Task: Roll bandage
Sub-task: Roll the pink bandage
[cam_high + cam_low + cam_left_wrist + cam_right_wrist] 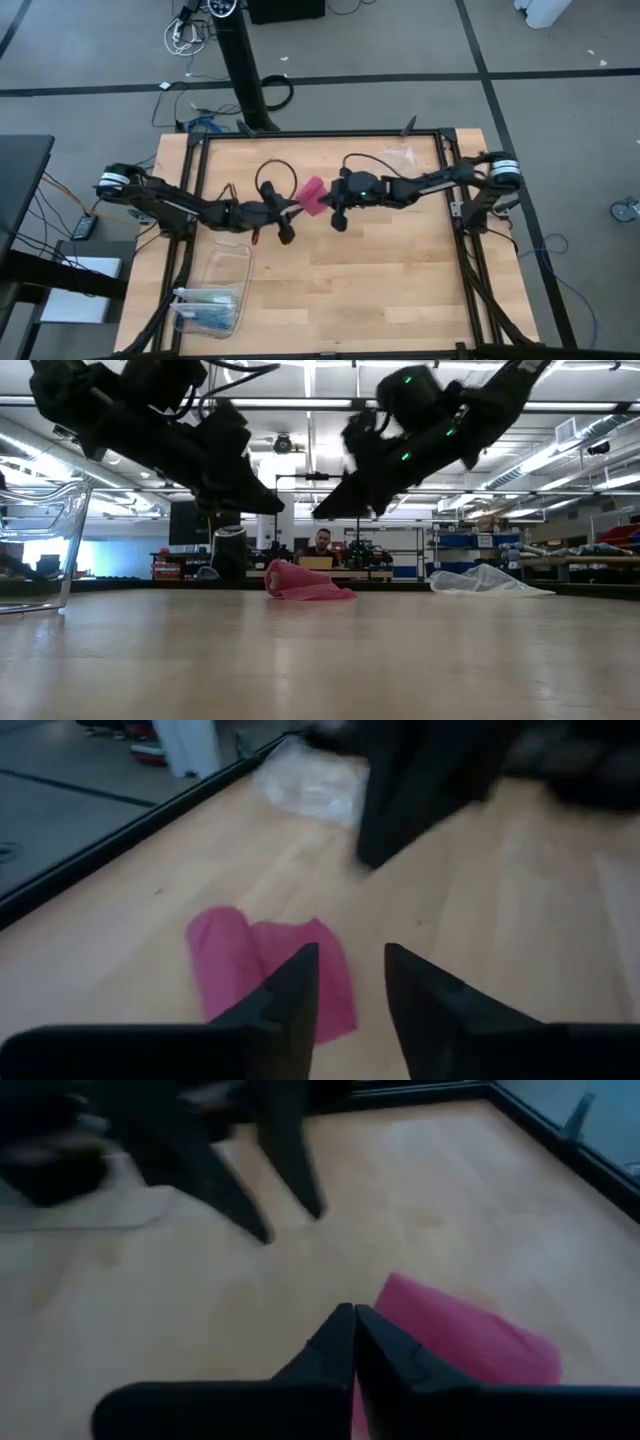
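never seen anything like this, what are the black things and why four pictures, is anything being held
The black things are two robot arms at a wooden table. The four pictures are one moment: from overhead, from table height, and from a camera on each wrist. The left end effector has its fingers apart; the right end effector is shut, fingertips together. Neither holds anything; both hang above the table.

Between them a pink bandage lies partly rolled up on the wood. A clear plastic bag sits near the far edge, and a clear plastic box with blue contents near the left front corner. A person sits in the room behind.
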